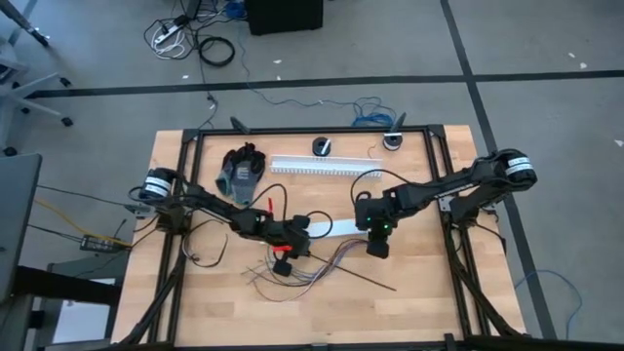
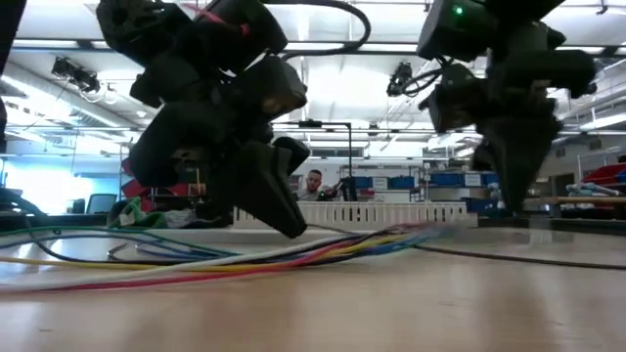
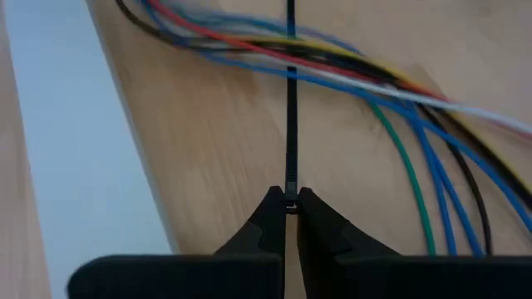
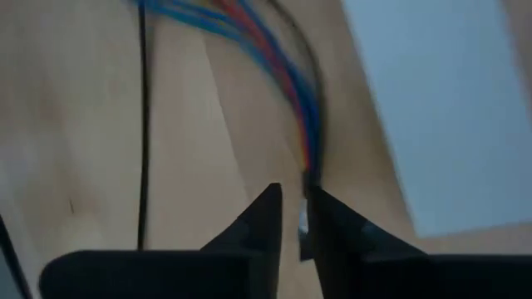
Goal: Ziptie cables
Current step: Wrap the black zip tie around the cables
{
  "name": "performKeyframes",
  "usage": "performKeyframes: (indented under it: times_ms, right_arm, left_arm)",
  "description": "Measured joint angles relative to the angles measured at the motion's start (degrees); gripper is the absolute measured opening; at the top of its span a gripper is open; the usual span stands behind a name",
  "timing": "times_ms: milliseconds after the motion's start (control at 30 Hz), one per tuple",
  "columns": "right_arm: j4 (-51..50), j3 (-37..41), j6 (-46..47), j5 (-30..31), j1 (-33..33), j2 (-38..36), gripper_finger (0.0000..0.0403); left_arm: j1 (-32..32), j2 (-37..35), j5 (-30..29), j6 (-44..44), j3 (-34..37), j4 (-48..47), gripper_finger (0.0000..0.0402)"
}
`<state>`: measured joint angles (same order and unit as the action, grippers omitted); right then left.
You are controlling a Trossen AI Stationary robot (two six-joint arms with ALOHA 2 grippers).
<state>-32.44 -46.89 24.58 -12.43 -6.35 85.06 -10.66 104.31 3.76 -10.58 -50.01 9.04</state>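
The cables [image 1: 317, 261] are a loose bundle of thin coloured wires lying on the wooden table; they also show in the low view [image 2: 245, 256]. A thin black zip tie [image 3: 291, 108] crosses the bundle. My left gripper [image 1: 292, 241] sits low over the bundle's left part, slanting down, shut on the zip tie. My right gripper [image 1: 376, 246] points steeply down at the bundle's right end [image 4: 307, 141]. Its fingers stand a narrow gap apart, with the wires running up to their tips [image 4: 293, 203]. My left gripper pinches one end of the zip tie [image 3: 291, 204] between its two fingertips, coming slanting down from the table's left. The strap runs straight on ahead of the fingers, in line with them, and crosses the coloured wires [image 3: 291, 71]. My right gripper: I cannot tell whether its fingertips touch the wires.
A white slotted duct [image 1: 322, 166] and a pair of dark gloves [image 1: 241, 171] lie toward the far edge. A pale sheet [image 1: 331, 227] lies between the grippers. A small red thing [image 1: 283, 263] sits on my left arm. Bare wood lies toward the near edge.
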Motion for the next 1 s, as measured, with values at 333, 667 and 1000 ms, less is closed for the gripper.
performKeyframes:
  times_ms: [333, 667, 1000]
  right_arm:
    - [2.4, -1.6, 6.2, -5.7, -1.4, -0.1, 0.0164]
    - [0.9, -2.0, 17.9, 5.3, -15.7, -0.3, 0.0161]
    - [0.3, -0.2, 39.2, 17.1, -32.4, -0.3, 0.0134]
  left_arm:
    - [0.0, 0.0, 0.0, -0.6, -0.5, -0.7, 0.0000]
    - [0.2, 0.0, -0.1, -0.4, -0.5, -1.5, 0.0000]
    - [0.2, 0.0, -0.5, -0.4, -0.5, -1.1, 0.0000]
